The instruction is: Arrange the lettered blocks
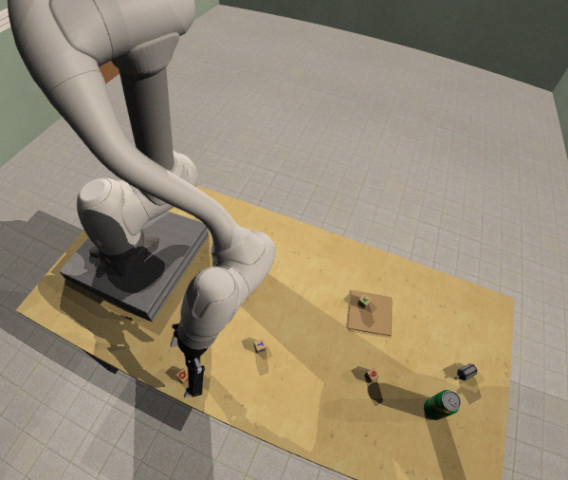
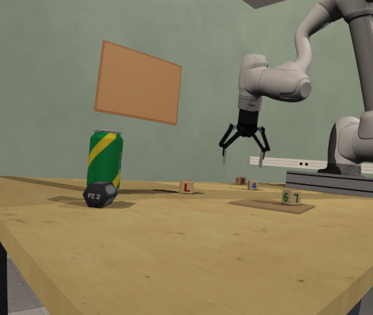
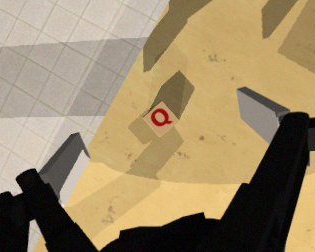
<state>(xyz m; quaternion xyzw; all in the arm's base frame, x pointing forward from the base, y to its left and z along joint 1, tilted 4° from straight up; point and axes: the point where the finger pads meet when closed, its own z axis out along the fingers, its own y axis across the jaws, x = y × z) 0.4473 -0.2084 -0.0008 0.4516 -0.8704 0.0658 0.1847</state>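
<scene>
The gripper point(image 2: 243, 158) hangs fully open and empty above the table point(image 1: 294, 413), close to its edge. Directly below it, between the spread fingers in the wrist view, sits the Q block point(image 3: 161, 118). To its right lie the T block point(image 1: 259, 345), then the green-lettered block point(image 1: 362, 301) on the mat point(image 1: 376, 320), with the red-marked block point(image 1: 372, 375) nearer, all well apart.
</scene>
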